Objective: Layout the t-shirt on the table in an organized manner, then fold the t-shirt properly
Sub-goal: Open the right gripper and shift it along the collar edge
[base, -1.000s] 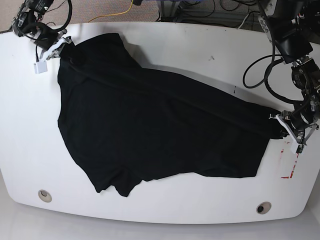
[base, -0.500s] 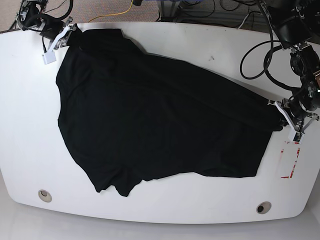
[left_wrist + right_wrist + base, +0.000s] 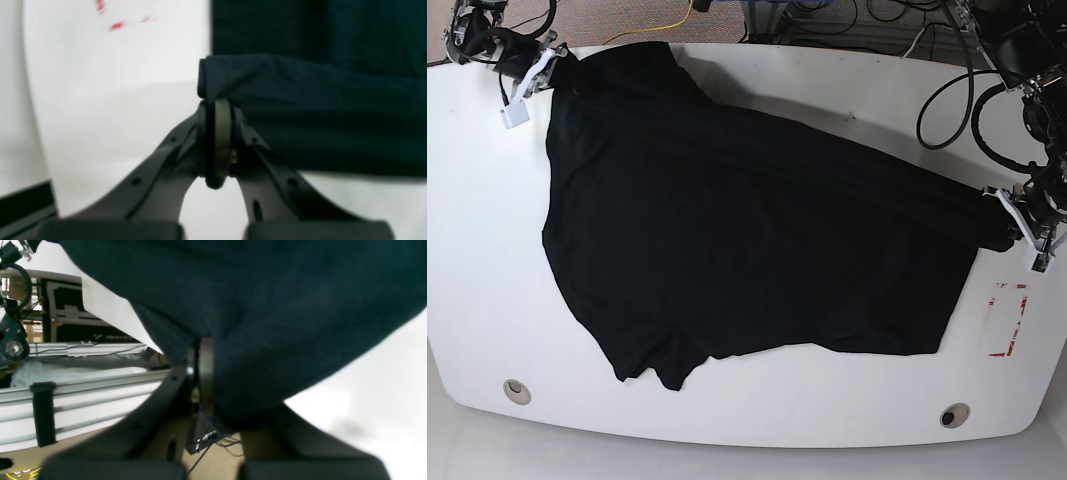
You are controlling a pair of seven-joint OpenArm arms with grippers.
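Note:
The black t-shirt [image 3: 747, 240] lies spread across the white table [image 3: 827, 100], pulled taut along a diagonal from far left to right. My left gripper [image 3: 1019, 226] at the table's right side is shut on one corner of the t-shirt [image 3: 300, 110]; its fingers [image 3: 217, 133] pinch a folded edge. My right gripper [image 3: 539, 68] at the far left corner is shut on the opposite end of the t-shirt [image 3: 267, 323], and the cloth drapes over its fingers [image 3: 201, 373]. The lower hem bunches near the front left.
Two round grommet holes [image 3: 516, 389] [image 3: 953, 414] sit near the front edge. Red tape marks [image 3: 1009, 320] lie just in front of the left gripper. Cables [image 3: 947, 100] hang off the right-hand arm. Beyond the far edge are aluminium rails [image 3: 83, 396] and floor.
Both grippers have pulled further apart, the right one up and left, the left one rightward, drawing the shirt tighter along its diagonal. The red marks are now uncovered.

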